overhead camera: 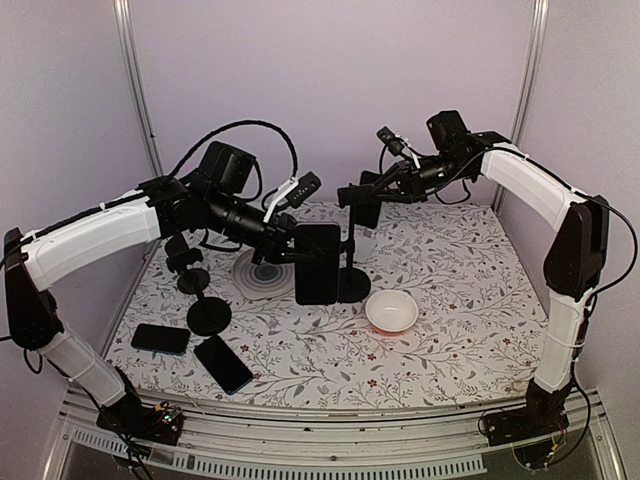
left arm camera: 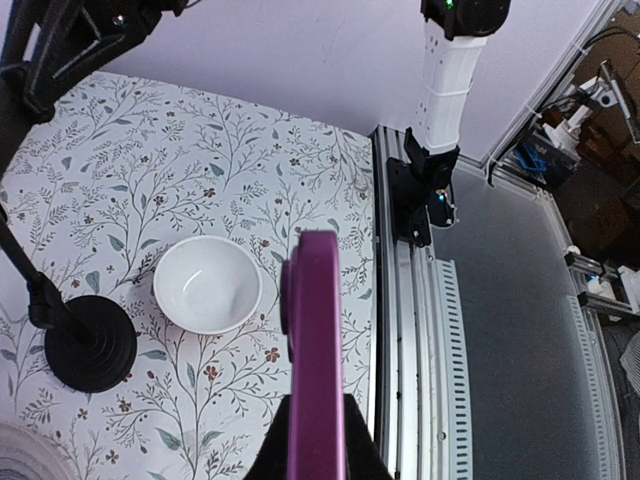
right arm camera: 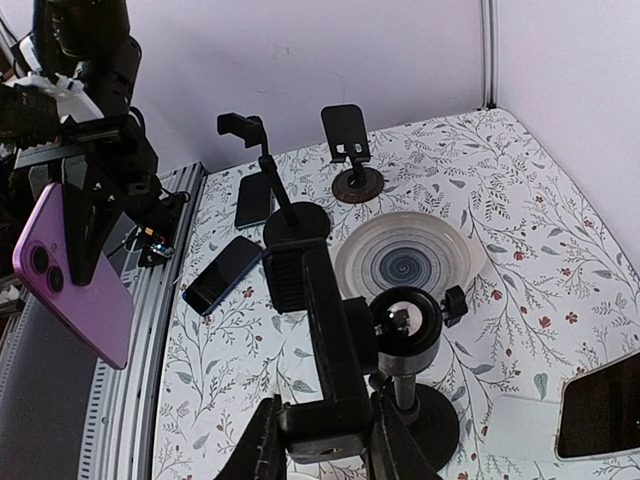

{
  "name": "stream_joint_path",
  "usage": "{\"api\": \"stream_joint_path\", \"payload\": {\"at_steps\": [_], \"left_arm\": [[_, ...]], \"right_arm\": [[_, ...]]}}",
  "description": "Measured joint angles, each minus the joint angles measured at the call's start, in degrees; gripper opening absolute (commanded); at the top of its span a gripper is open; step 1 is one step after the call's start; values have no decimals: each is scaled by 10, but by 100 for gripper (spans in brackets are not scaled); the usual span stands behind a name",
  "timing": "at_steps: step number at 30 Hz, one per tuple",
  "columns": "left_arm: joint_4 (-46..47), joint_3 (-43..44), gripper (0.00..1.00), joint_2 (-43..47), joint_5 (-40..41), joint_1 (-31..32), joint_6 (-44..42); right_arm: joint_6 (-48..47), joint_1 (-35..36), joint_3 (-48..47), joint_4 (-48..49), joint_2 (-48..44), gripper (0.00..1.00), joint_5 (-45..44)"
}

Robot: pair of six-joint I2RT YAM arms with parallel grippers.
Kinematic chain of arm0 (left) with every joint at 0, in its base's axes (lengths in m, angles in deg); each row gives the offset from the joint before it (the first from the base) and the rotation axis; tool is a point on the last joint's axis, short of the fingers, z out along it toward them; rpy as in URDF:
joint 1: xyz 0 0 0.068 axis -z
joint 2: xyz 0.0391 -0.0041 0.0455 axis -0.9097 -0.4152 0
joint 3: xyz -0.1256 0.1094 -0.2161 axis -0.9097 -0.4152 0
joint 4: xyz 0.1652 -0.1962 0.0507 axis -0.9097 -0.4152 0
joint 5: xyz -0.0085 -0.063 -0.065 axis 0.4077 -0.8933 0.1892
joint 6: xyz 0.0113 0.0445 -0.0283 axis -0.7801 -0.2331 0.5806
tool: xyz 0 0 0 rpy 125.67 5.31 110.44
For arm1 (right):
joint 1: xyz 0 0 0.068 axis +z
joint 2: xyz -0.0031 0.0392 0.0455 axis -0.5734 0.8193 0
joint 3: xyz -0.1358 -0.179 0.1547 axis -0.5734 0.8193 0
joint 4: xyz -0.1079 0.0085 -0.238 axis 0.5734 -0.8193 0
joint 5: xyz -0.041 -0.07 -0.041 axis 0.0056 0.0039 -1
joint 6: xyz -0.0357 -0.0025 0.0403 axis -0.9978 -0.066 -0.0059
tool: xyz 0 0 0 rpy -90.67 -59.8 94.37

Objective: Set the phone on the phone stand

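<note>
Left tool (overhead camera: 298,246) clamped on phone (overhead camera: 318,268), just beside phone stand (overhead camera: 352,285) clamped by right tool (overhead camera: 366,196).

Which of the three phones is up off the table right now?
The purple phone, clamped in the left gripper above the table. The black phone and the blue phone both lie flat on it.

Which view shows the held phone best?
Top external: the phone shows most of its dark face, gripped by the left tool beside the stand. Right wrist shows its purple back; left wrist only its thin edge.
</note>
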Motion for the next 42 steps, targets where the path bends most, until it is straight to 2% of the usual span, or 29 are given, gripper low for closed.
{"api": "stream_joint_path", "payload": {"at_steps": [2,3,9,17,26,32,38,42], "left_arm": [[-1,0,0,0,0,0,-1],[-3,0,0,0,1,0,-1],[-6,0,0,0,4,0,-1],[40,4,0,2,5,0,12],[132,-3,0,46,5,0,40],[184,-22,0,52,-7,0,50],[198,-23,0,31,-43,-4,28],[188,11,0,-14,-82,-25,12]], "right_arm": [[-3,0,0,0,0,20,0],[-4,0,0,0,0,16,0],[3,0,0,5,0,6,8],[53,22,10,44,0,0,24],[102,82,17,82,0,0,30],[112,109,60,131,-6,0,49],[113,117,130,194,-34,0,73],[115,118,152,218,-43,0,78]]}}
